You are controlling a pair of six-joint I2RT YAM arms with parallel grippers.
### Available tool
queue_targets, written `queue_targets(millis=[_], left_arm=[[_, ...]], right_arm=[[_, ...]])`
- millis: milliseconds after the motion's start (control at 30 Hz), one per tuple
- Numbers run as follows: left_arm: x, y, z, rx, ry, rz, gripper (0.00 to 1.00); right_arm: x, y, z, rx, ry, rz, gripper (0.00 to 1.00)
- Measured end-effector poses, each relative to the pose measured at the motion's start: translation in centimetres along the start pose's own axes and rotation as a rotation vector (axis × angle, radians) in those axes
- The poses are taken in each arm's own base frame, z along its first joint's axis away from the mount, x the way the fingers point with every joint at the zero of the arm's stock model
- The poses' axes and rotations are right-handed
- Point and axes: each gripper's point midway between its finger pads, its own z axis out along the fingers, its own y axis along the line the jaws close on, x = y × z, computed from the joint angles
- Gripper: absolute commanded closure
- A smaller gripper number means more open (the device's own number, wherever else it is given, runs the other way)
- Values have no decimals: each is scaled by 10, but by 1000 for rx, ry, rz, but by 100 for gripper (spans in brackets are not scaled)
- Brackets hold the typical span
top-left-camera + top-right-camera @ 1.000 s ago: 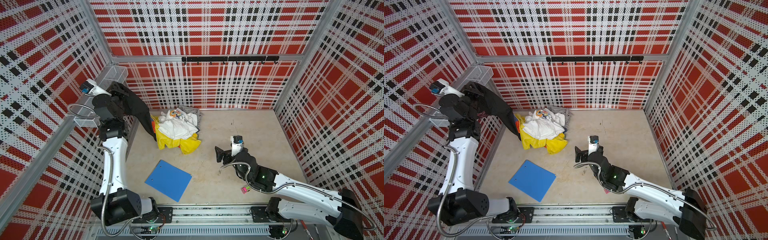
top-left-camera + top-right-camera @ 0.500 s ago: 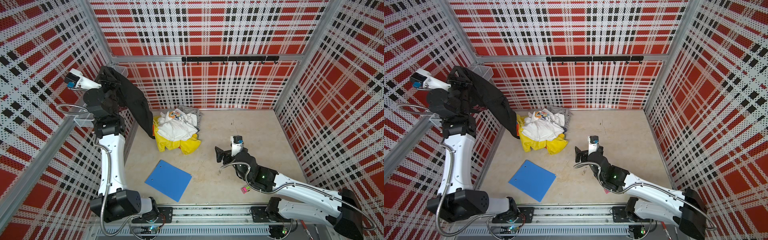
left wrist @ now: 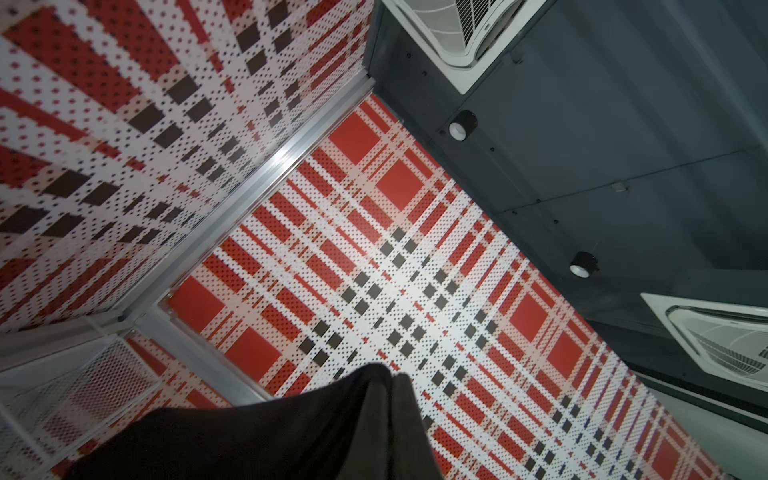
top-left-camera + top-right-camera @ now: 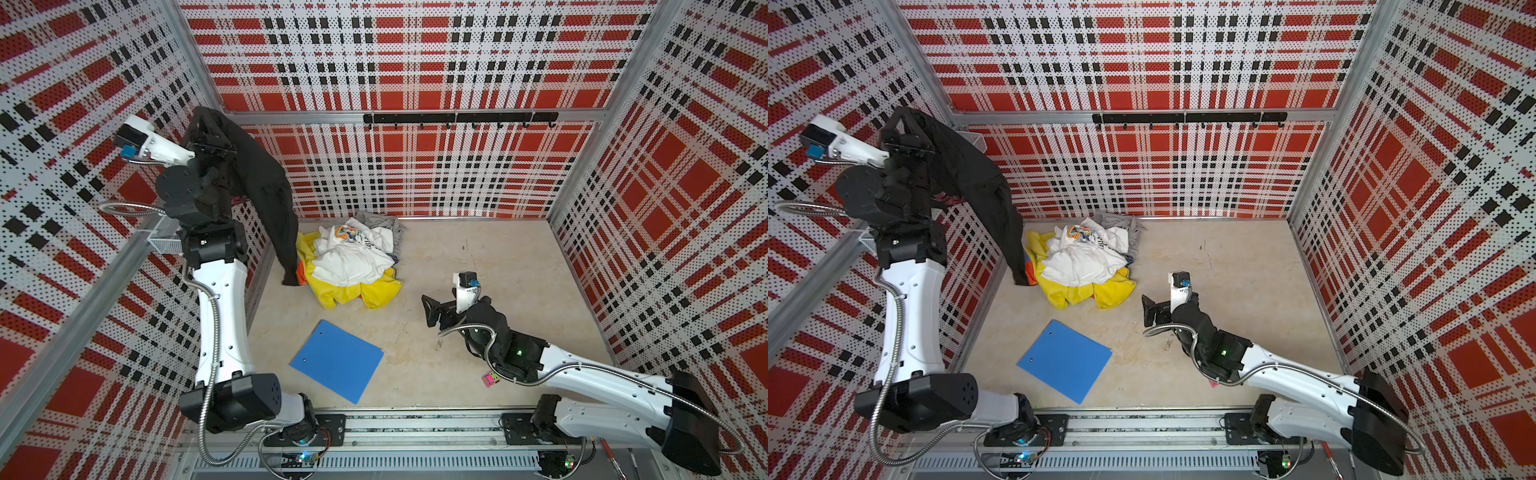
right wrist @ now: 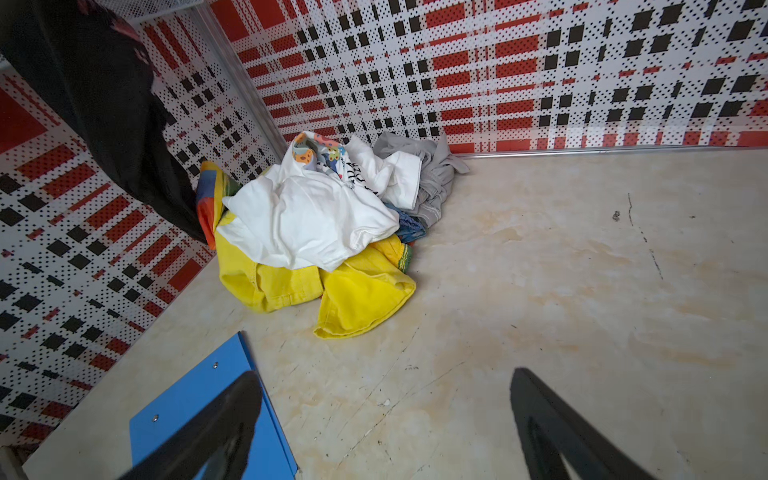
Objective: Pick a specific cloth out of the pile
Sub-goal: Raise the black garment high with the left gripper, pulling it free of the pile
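- Black cloth [image 4: 266, 195] hangs in both top views from the left gripper [image 4: 208, 126], which is raised high by the far left wall. The jaws are clenched on its upper bunch, with fabric draped over them.
- Its lower end dangles at the left edge of the pile [image 4: 353, 262], beside an orange-striped piece [image 4: 301, 272]; I cannot tell whether they touch. By my judgement the cloth is nearly out. The arm should lift further, then carry it slowly away from the pile, so nothing is dragged along.
- In a top view the right gripper [image 4: 1148, 309] sits low, right of the pile and well apart from it, jaws spread and empty. It could pin the pile if something snags.
- Left wrist view: a dark fold of the cloth [image 3: 270, 436] and the closed fingertips show against wall and ceiling. The depth of the grip cannot be checked here. A firm clamp matters, since the whole garment hangs from one bunch.
- Right wrist view: both fingers [image 5: 216, 428] stand wide apart over bare floor. The cloth [image 5: 104, 104] hangs left of the white printed shirt [image 5: 316, 216]. The blue folder [image 5: 199, 415] lies near, clear of the path.
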Motion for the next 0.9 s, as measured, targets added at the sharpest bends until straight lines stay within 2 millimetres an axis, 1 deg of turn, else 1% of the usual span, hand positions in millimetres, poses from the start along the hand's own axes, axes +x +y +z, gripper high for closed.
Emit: queue_targets(millis=[67,167,233,300,400,533,667,900], left_arm=[[-13,-16,0,41,-33,-8,100],[-28,-35,-1,96,-74,-21,99],[-34,-45,-2,129,-90,-33,99],[-35,-50,-1,159,-91,-48,99],[-29,-49,4,185,-75,-68,99],[-16,-41,12,190,-42,-89,99],[-9,-34,19,189,-28,-89,99],[-12,-36,19,200,-36,-100,99]], right_arm=[[2,2,1,-10,6,3,0],[-1,5,0,-24,-3,16,0],[-2,5,0,-25,-6,20,0],[-3,5,-1,-27,-8,21,0],[-6,5,-3,-30,-16,27,0],[-9,5,-4,-33,-22,30,0],[-9,5,-5,-34,-23,31,0],[-8,5,-5,-32,-20,28,0]])
